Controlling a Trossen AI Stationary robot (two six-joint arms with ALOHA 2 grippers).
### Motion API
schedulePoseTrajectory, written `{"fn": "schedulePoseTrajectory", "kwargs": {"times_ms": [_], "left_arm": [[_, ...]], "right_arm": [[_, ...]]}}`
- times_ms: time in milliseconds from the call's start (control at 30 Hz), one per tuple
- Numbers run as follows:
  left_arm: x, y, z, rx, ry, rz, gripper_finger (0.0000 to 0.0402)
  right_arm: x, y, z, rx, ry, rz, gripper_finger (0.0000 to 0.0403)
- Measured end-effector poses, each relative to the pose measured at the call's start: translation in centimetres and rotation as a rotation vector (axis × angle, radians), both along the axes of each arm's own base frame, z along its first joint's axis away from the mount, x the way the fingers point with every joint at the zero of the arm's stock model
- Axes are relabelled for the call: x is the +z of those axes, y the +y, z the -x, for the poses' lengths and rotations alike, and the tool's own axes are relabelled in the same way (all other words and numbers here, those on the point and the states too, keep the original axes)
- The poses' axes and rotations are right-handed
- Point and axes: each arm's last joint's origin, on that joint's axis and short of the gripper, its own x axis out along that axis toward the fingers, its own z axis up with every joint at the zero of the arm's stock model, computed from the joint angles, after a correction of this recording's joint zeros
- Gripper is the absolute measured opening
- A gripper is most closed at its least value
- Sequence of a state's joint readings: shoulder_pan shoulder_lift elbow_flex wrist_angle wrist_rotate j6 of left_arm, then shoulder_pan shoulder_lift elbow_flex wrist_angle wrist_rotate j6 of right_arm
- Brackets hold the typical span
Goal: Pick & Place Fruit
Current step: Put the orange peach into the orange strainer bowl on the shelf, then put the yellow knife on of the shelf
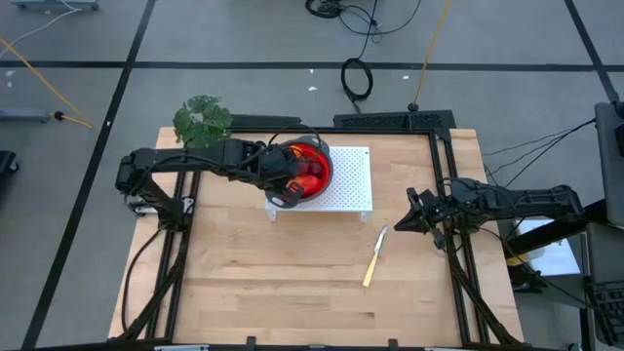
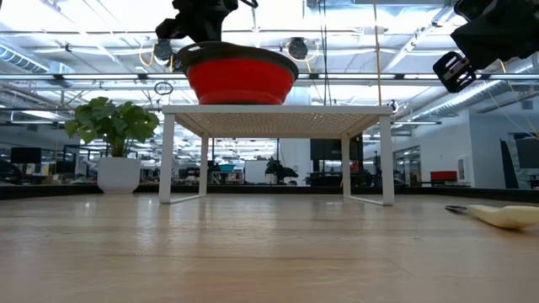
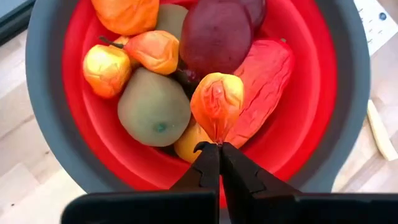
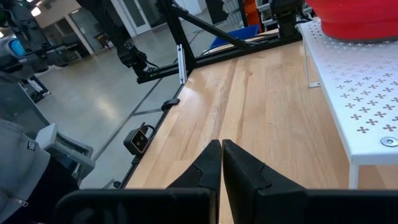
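Note:
A red, grey-rimmed bowl [image 1: 314, 168] [image 3: 43, 93] stands on a white perforated rack [image 1: 353, 185]. The fruit lies heaped in it: a dark red round piece [image 3: 214, 37], an olive-brown oval [image 3: 153, 107], the long red-orange piece [image 3: 266, 78] and several small orange ones [image 3: 106, 68]. My left gripper [image 3: 219, 147] [image 1: 285, 183] hangs over the bowl's near side, shut and empty at one small orange fruit [image 3: 217, 102]. My right gripper [image 1: 400, 224] [image 4: 221, 144] is shut and empty above the table's right part, beside the knife. My left gripper is at the small orange fruit's pointed end [image 3: 217, 138], only with the fingertips. The fingers come from above, pointing down into the bowl. The fruit rests against the long red-orange piece and a yellow-orange piece below it.
A slim pale-handled knife [image 1: 375, 256] [image 2: 505, 216] lies on the wood near my right gripper. A potted plant [image 1: 203, 119] stands at the table's far left corner. Bare wood stretches across the near half of the table.

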State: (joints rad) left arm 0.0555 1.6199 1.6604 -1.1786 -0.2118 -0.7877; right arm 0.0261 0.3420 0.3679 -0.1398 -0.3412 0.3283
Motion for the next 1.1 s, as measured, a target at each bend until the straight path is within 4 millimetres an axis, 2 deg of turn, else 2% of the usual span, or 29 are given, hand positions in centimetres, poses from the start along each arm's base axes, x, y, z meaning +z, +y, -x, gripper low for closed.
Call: {"fn": "schedulePoseTrajectory", "kwargs": {"times_ms": [267, 500, 667, 867, 967, 1100], "left_arm": [[0.0, 0.0, 0.0, 0.003, -0.002, 0.003, 0.0025], [0.0, 0.0, 0.0, -0.003, 0.000, -0.003, 0.0083], [1.3, 0.6, 1.2, -0.082, -0.026, -0.020, 0.0109], [4.1, 0.4, 3.8, -0.195, -0.104, -0.094, 0.0100], [5.5, 0.3, 5.3, -0.232, -0.159, -0.136, 0.0084], [6.9, 0.0, 6.3, -0.301, -0.241, -0.200, 0.0054]], "right_arm": [[0.0, 0.0, 0.0, 0.000, 0.000, 0.000, 0.0008], [0.0, 0.0, 0.0, 0.000, 0.000, 0.000, 0.0008], [0.0, 0.0, 0.0, 0.000, 0.000, 0.000, 0.0008], [0.0, 0.0, 0.0, 0.000, 0.000, 0.000, 0.0008], [0.0, 0.0, 0.0, 0.000, 0.000, 0.000, 0.0008], [0.0, 0.0, 0.0, 0.000, 0.001, 0.000, 0.0008]]}}
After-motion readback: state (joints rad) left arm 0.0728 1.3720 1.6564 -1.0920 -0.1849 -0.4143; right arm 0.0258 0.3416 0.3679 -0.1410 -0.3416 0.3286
